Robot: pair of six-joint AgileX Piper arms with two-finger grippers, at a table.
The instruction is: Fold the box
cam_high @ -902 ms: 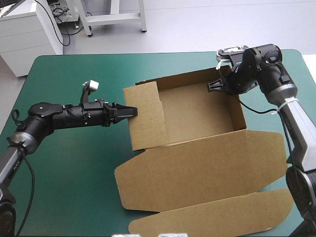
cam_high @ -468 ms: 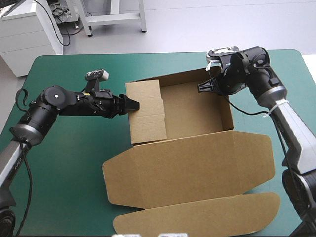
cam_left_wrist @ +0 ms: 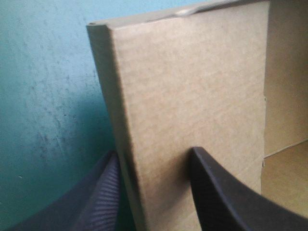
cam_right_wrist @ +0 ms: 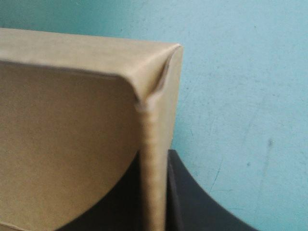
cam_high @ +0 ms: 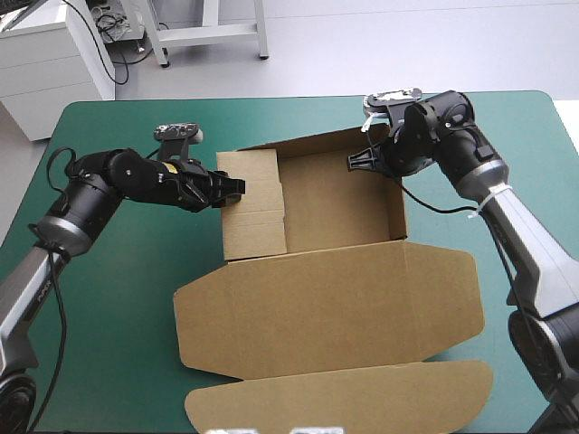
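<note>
High view: the brown box [cam_high: 335, 271] sits on the table [cam_high: 109, 307] as an open tray, lid flat toward the near edge. The left gripper [cam_high: 239, 187] pinches its left wall, the right gripper [cam_high: 354, 163] its far right corner. The walls look mid-tuck; next, they likely need pressing home squarely.

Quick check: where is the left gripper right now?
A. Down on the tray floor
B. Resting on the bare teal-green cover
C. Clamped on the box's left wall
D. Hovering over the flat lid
C: the left gripper has one black finger on each side of the upright wall of the box.
</note>
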